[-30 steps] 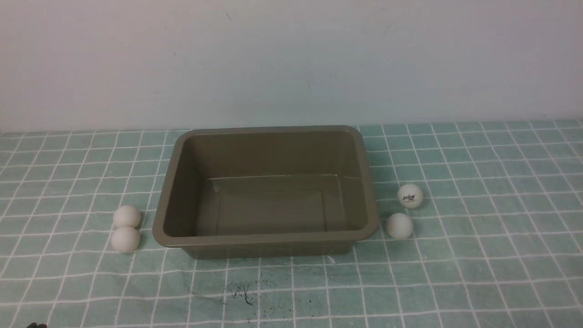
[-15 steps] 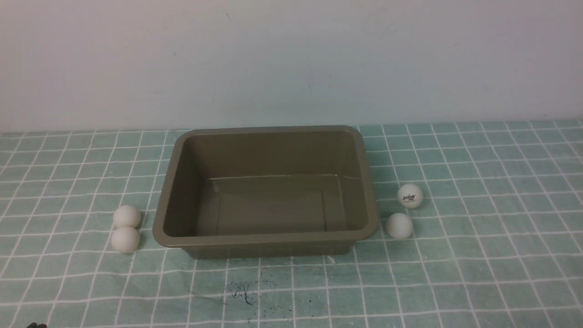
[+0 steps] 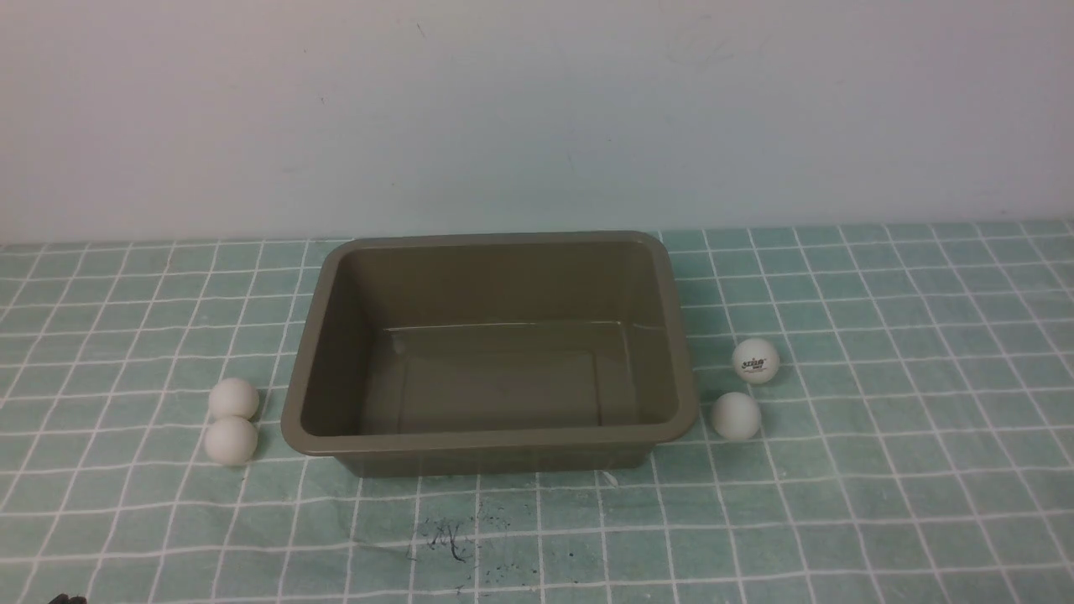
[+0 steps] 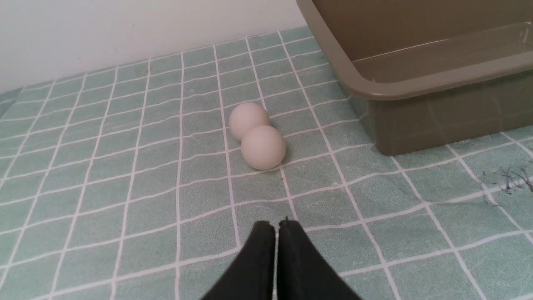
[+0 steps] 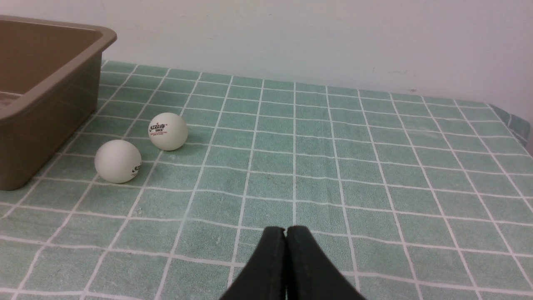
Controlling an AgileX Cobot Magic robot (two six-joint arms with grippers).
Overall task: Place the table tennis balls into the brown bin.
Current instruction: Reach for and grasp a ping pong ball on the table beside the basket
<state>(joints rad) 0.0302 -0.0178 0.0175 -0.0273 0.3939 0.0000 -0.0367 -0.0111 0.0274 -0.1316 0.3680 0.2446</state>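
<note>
Brown bin (image 3: pixel 491 443) sits ahead, between the 2 grippers. Left gripper (image 4: pixel 276 227): fingers pressed together, 2 touching table tennis balls (image 4: pixel 263 147) just ahead on the cloth. Right gripper (image 5: pixel 285 231): fingers pressed together too, 2 logo-printed balls (image 5: pixel 168 131) ahead, slightly apart.

Left gripper (image 4: pixel 275 227): two matte black fingers (image 4: pixel 258 258), tapering to blunt rounded tips. Right gripper (image 5: pixel 286 231): identical, smooth black.

Both wrist views cut off the bin (image 4: pixel 416 86) at their edges. From the left wrist, the near ball (image 4: pixel 263 147) partly hides the far ball (image 4: pixel 245 116). The front view's printed ball (image 3: pixel 755 361) has lettering too small to read
</note>
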